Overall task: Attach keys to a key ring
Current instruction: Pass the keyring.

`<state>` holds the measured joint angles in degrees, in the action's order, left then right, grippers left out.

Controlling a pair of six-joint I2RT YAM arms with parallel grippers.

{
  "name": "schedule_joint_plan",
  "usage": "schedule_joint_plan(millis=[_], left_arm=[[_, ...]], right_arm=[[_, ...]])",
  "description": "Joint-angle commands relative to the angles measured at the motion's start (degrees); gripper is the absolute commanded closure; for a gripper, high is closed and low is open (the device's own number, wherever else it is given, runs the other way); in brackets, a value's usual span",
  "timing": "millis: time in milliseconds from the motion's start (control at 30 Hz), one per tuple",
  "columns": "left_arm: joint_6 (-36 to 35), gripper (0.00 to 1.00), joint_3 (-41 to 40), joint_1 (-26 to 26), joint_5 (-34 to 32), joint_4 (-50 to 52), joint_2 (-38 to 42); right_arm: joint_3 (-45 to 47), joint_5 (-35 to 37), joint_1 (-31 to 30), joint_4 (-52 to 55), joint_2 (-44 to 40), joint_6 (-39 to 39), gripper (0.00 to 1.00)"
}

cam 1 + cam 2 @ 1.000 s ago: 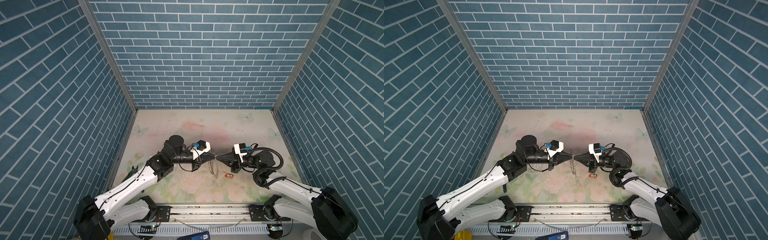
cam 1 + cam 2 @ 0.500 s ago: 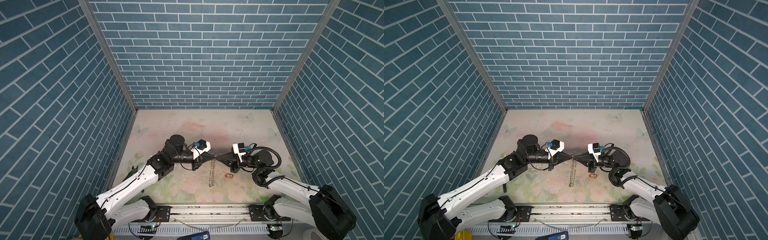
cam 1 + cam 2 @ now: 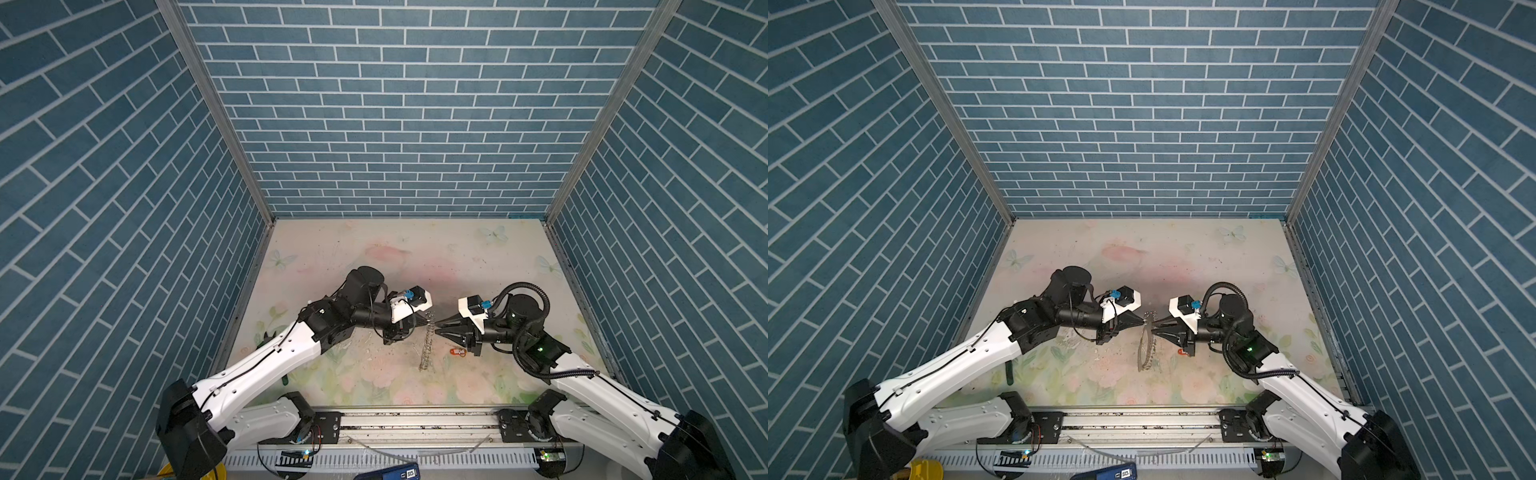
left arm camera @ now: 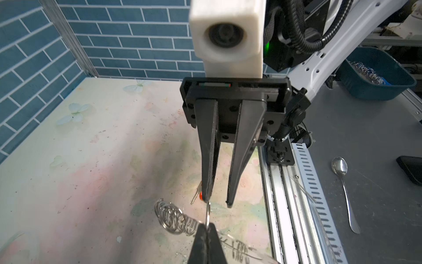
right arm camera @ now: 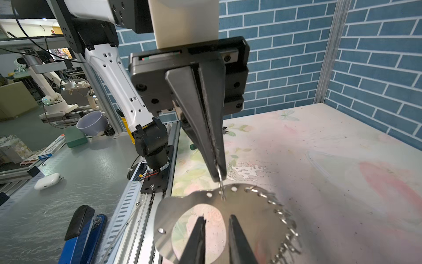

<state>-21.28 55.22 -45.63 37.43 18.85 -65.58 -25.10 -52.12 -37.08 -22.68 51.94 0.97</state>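
My left gripper (image 3: 427, 323) is pressed together on a small silver loop (image 5: 221, 187) threaded through a hole in the key ring (image 5: 249, 205). The key ring hangs from my tips over the middle of the floral table (image 3: 374, 257), with its long axis pointing down. Its flat face is turned toward my right gripper (image 3: 437, 327), and in both top views it shows nearly edge-on. My right jaws are spread and hold nothing, with their fingertips (image 5: 198, 235) just in front of the ring's central opening. Split rings (image 5: 285, 219) fringe one side of the rim. I cannot tell whether the lower rim touches the table. The orange-red key tag (image 3: 457, 352) lies flat on the table under my right gripper, near the key ring but apart from it, long axis across the table. Its label is too small to read, and in a top view my right gripper hides part of it. Off the table lie a spoon (image 4: 342, 182) and a blue stapler (image 5: 84, 233).
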Motion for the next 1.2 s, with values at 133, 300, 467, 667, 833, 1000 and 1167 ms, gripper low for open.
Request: schedule_joint_plan(millis=[133, 300, 467, 667, 833, 1000, 1167], left_arm=[[-2.21, 1.00, 2.35, -0.87, 1.17, 3.16, -1.17], [-2.28, 1.00, 2.35, -1.13, 1.83, 3.38, -1.73], [-2.36, 1.00, 2.63, -1.22, 2.21, 3.73, -2.26], [-2.54, 1.00, 2.70, -1.39, 1.76, 4.02, -2.32], [-2.54, 1.00, 2.37, -1.39, 0.06, 3.53, -2.27], [-1.75, 0.96, 0.59, -1.50, -6.48, 0.06, -0.92], [-0.49, 0.84, -2.56, -1.57, -8.31, -5.11, 1.21]], right_arm=[[-2.67, -1.88, -0.35, -0.31, 1.11, -2.00, 0.79], [-2.93, -2.46, -1.18, -2.94, 2.76, -0.81, 0.79], [-3.54, -2.39, -1.94, -4.01, 4.50, -0.58, 0.80], [-3.84, -2.81, -2.32, -4.39, 5.45, -0.36, 0.88], [-3.99, -3.01, -2.30, -3.00, 5.45, -0.97, 1.00], [-3.72, -2.21, -2.34, -2.73, 4.96, -0.97, 1.00], [-3.03, -2.07, -2.32, -5.19, 4.84, 0.35, 1.00]])
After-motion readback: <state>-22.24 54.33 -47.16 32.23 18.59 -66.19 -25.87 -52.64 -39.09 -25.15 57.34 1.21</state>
